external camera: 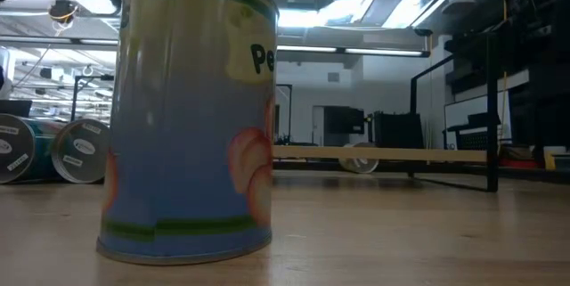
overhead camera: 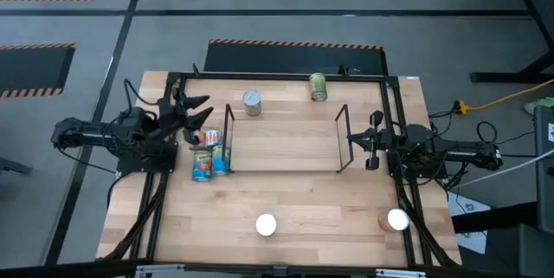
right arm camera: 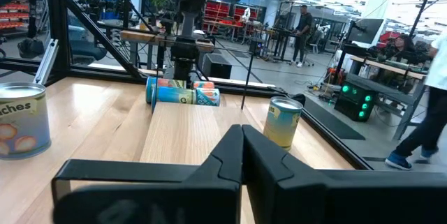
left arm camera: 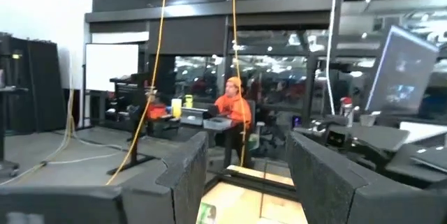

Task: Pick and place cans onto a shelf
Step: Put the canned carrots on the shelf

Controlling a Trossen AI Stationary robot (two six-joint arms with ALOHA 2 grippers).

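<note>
High view: the left gripper (overhead camera: 197, 107) hangs with fingers spread and empty over the left end of the shelf (overhead camera: 342, 139), just above four cans (overhead camera: 208, 152) lying on their sides there. The right gripper (overhead camera: 374, 144) waits at the shelf's right end, fingers pinched together on nothing.

Other cans are scattered: a green one (overhead camera: 252, 103) and an upright one (overhead camera: 318, 87) near the far edge, a white-topped one (overhead camera: 266, 224) and an orange one (overhead camera: 396, 220) near the front.

The main risk is rolling. The cans are smooth, hard cylinders with paper labels, and those on their sides can roll away at a nudge from a finger, or slip if gripped across the curve. The shelf is a wooden board with upright black wire ends; a lowering arm could catch on an upright and drag the rack across the pale wood table (overhead camera: 294, 200). Standing cans may topple if clipped at the rim.
</note>
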